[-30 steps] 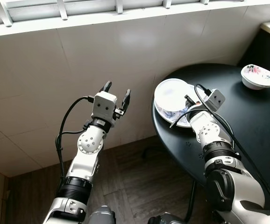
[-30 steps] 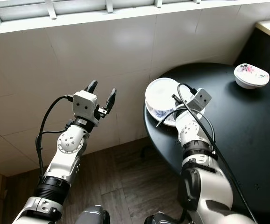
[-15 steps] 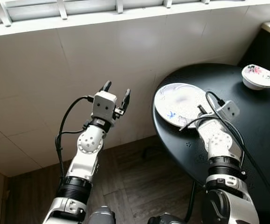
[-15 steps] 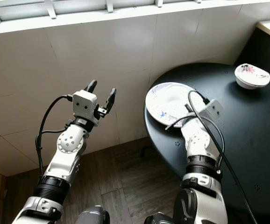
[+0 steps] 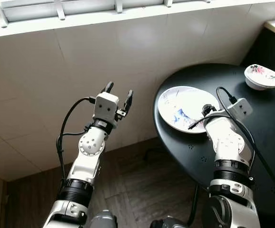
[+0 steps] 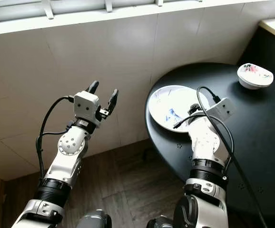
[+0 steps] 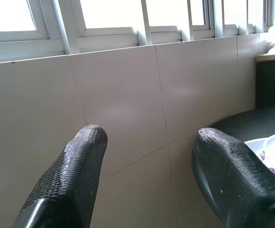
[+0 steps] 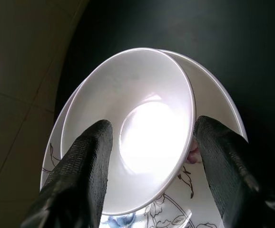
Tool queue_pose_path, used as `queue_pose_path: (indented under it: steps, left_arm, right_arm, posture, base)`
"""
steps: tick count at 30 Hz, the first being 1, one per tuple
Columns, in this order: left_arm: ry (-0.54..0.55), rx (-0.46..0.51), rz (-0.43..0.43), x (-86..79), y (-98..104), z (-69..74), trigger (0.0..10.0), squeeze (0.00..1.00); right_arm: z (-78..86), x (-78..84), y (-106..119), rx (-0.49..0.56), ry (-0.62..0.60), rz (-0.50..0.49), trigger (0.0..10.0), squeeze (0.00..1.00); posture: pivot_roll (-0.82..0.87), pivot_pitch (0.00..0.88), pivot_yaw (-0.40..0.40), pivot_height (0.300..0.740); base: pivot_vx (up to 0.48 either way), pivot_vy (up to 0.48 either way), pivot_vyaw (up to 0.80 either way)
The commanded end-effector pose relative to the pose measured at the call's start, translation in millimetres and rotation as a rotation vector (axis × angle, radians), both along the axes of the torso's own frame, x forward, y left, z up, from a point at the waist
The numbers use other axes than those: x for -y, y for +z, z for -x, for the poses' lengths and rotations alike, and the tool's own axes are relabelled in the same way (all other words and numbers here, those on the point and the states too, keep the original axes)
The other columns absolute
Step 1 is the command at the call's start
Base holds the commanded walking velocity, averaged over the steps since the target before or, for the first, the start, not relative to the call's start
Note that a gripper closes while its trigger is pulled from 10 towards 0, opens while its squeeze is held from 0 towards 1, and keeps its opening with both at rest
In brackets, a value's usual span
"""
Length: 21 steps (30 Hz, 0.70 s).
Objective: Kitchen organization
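Now, right gripper (image 8: 147, 156): fingers spread wide, grasping nothing, straddling the white glazed ceramic bowl (image 8: 132, 128).
Bowl: directly ahead between the fingertips, resting on the white blue-flowered plate (image 5: 185, 108) atop the round black table (image 5: 251, 142).
Handling: likely rigid, slick, breakable; pinch across the rim.
Left gripper (image 5: 117, 93): spread, idle, facing the tiled wall (image 5: 56, 61).

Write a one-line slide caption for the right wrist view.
Right gripper open around a white bowl sitting on a floral plate on the black table.
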<state>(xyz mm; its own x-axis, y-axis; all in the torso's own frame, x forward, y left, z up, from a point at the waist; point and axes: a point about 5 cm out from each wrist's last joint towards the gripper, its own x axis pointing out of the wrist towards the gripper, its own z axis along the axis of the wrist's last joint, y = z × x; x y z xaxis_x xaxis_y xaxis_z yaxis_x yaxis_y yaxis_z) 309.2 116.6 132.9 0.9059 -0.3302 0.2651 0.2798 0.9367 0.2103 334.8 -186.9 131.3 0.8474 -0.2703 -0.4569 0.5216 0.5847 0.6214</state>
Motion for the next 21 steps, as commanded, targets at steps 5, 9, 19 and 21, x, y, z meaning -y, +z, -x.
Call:
queue_pose_path:
  steps: [5,9,19,21]
  left_arm:
    - [-0.009,-0.003,-0.005,2.1,0.3,-0.8,10.0,0.0]
    - [-0.007,-0.004,-0.005,2.1,0.1,-0.9,10.0,0.0]
    - [-0.007,-0.003,-0.005,2.6,0.2,-1.6,10.0,0.0]
    - [-0.007,-0.003,-0.005,2.5,0.2,-1.6,10.0,0.0]
  right_arm:
    - [-1.4,-7.1,0.6,-0.01,0.021,-0.053,10.0,0.7]
    - [-4.1,-6.6,2.0,0.0,0.029,-0.068,10.0,0.0]
    - [-10.0,-5.6,2.3,-0.007,0.027,-0.087,10.0,0.0]
    - [-10.3,-5.9,1.9,-0.01,0.026,-0.092,10.0,0.0]
  posture:
    - [0.16,0.0,-0.068,0.74]
    - [0.16,0.0,-0.068,0.74]
    - [0.17,0.0,-0.071,0.74]
    - [0.17,0.0,-0.071,0.74]
  base:
    - [0.0,0.0,0.0]
    - [0.0,0.0,0.0]
    - [0.0,0.0,0.0]
    - [0.0,0.0,0.0]
